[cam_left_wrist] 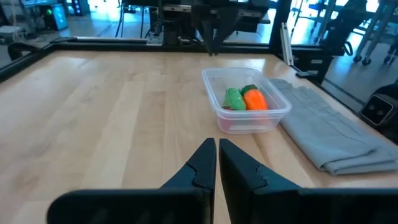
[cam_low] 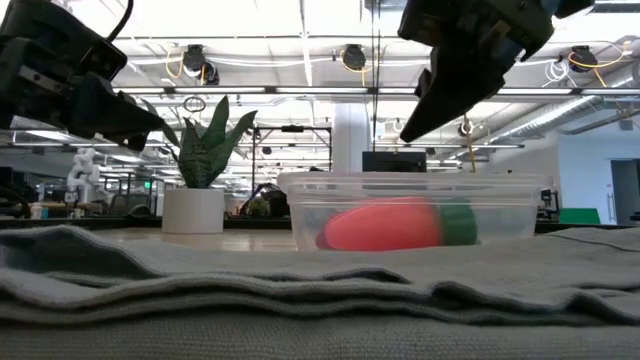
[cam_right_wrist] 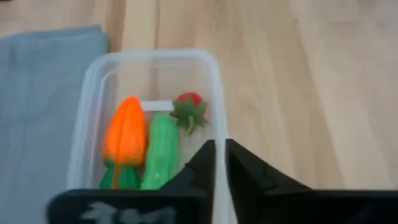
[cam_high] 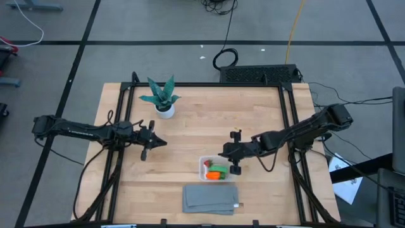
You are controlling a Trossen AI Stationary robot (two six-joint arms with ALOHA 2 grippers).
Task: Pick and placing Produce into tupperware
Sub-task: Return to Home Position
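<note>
Over the back rim of the tupperware (cam_high: 204, 161), the right jaws are pressed together with only a thin slit between the dark fingers (cam_right_wrist: 249, 177), and they pinch nothing. In the low view they hang clear above the clear tub, apart from its rim, and the right arm (cam_high: 304, 130) reaches in from the right side of the bench (cam_high: 190, 126). The right wrist view looks down past them into the tub, where all three pieces of produce lie. The orange carrot (cam_right_wrist: 126, 140) and the green pod (cam_right_wrist: 160, 149) rest side by side along the tub's length and touch each other, the carrot on the side nearer the cloth (cam_high: 211, 198). The small red berry (cam_right_wrist: 189, 106), with its green leafy cap, sits at the end of the pod, close to the tub's wall. The tub stands on the bare wood in the front middle of the bench, and the flat grey folded cloth lies just beside it toward the front edge. Well apart, over the left part of the bench, the left jaws are also pressed together and hold nothing; they point across the wood toward the tub, and the left arm (cam_high: 76, 130) stretches in from the left. Toward the back of the bench, a teal-leaved plant (cam_high: 161, 95) in a white pot stands by itself.
</note>
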